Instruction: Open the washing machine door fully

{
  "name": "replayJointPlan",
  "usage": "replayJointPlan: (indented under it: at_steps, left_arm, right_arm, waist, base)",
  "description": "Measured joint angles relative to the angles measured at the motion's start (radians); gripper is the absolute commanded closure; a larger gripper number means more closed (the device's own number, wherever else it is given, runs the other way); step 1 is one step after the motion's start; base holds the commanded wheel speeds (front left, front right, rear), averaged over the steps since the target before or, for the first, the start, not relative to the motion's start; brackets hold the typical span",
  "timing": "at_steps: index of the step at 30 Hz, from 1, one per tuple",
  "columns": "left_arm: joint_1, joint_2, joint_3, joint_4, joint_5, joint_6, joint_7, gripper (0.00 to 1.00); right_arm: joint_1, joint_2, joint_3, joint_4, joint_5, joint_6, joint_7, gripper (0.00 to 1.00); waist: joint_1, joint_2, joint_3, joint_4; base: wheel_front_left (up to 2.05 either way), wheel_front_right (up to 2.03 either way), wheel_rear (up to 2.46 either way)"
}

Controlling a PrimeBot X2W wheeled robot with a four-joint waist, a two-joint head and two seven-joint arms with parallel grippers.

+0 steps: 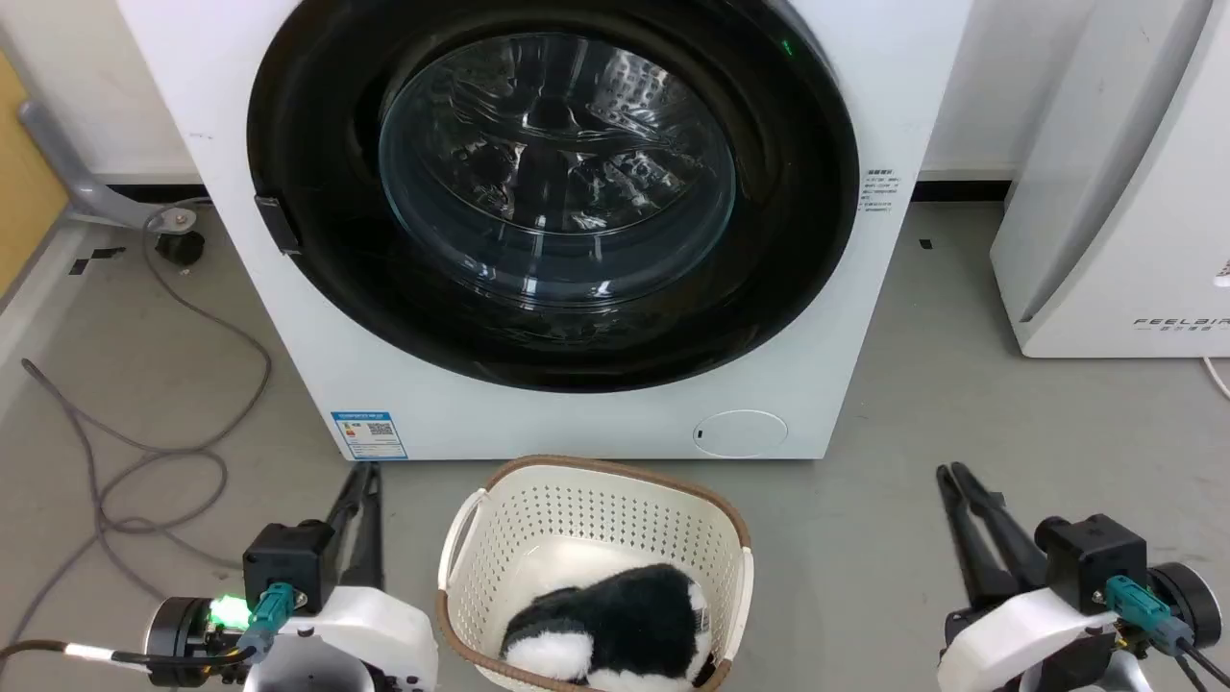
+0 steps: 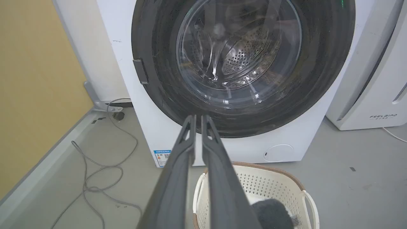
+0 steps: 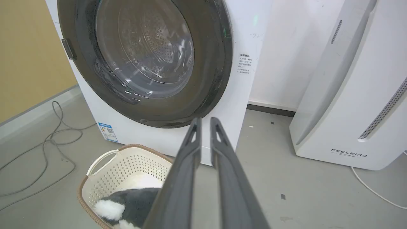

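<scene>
While held low, left claw (image 1: 368, 471), right claw (image 1: 952, 472)

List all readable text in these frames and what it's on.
"FEELAIR", further letters unclear: front of the white appliance.
Small line under it: too small to read.
Blue label low on the washing machine: too small to read.
Printed sticker right of the washing machine door: blurred, unreadable.

Bright, even light, soft shadows; white glare streaks the washing machine door (image 1: 557, 173), and both wrist views bow at their edges.
</scene>
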Motion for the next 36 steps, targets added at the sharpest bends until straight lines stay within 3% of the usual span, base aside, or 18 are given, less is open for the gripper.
replayJointPlan:
  at_steps: [10,11,12,21,36]
  left_arm:
    - [0.000,0.000,-0.016,0.006,-0.001,0.001,-0.010,0.00]
    - [0.000,0.000,-0.017,0.006,-0.002,0.001,-0.011,0.00]
    - [0.000,0.000,-0.019,0.007,-0.006,0.001,-0.011,0.00]
    - [0.000,0.000,-0.035,0.015,-0.027,0.003,-0.029,0.00]
    - [-0.002,0.000,-0.061,0.021,-0.050,0.013,-0.063,0.00]
  right_arm:
    - [0.000,0.000,-0.004,0.004,0.008,-0.001,-0.006,0.00]
    - [0.000,0.000,-0.005,0.005,0.011,-0.001,-0.010,0.69]
    - [0.000,0.000,-0.006,0.006,0.011,-0.001,-0.011,1.00]
    - [0.002,0.000,-0.015,0.018,0.102,-0.001,-0.030,1.00]
    - [-0.002,0.000,-0.045,0.034,0.443,-0.001,-0.061,1.00]
  waist:
    - [0.0000,0.0000,0.000,-0.001]
    - [0.0000,0.0000,0.000,-0.002]
    - [0.0000,0.0000,0.000,-0.002]
    - [0.0000,0.0000,0.000,-0.004]
    - [0.0000,0.0000,0.009,-0.012]
  base:
    - [0.00,0.00,0.00]
    - [0.00,0.00,0.00]
    - [0.00,0.00,0.00]
    - [0.00,0.00,0.00]
    - [0.00,0.00,0.00]
